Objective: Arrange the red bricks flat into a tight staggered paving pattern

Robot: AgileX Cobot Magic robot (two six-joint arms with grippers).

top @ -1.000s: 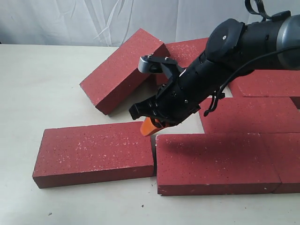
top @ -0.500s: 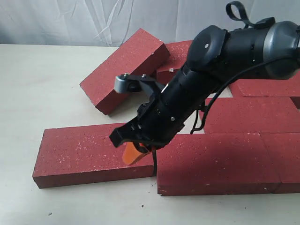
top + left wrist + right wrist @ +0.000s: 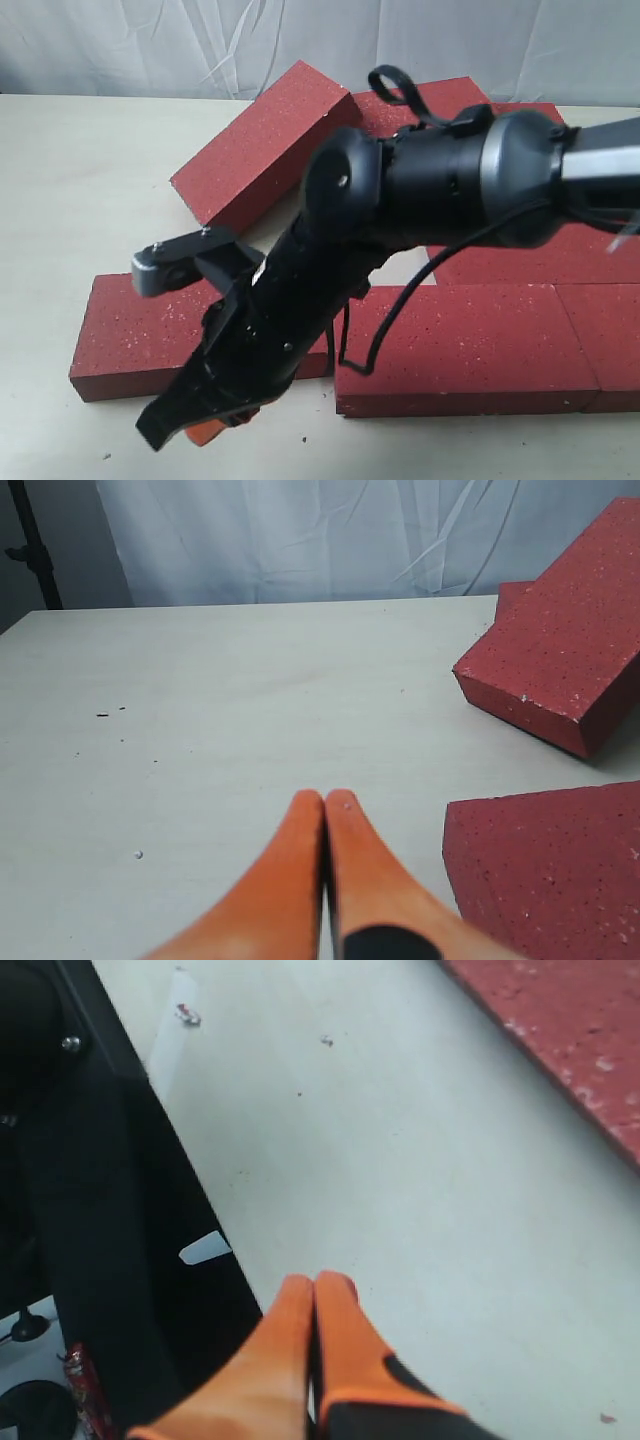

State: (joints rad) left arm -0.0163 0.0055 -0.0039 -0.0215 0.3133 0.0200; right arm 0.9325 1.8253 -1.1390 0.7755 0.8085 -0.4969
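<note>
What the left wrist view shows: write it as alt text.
The left gripper, orange-fingered, shut and empty, points over a pale table. Beside it lie a near red brick and a far red brick.

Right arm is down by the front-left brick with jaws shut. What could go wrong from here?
1. The right gripper, jaws shut, sits low beside the front-left brick near the table edge; a sideways sweep might shove that brick away from its neighbour.
2. The arm's cable hangs over the seam and may snag a corner.
3. The angled back brick seems propped on another; a bump could slide it.
</note>
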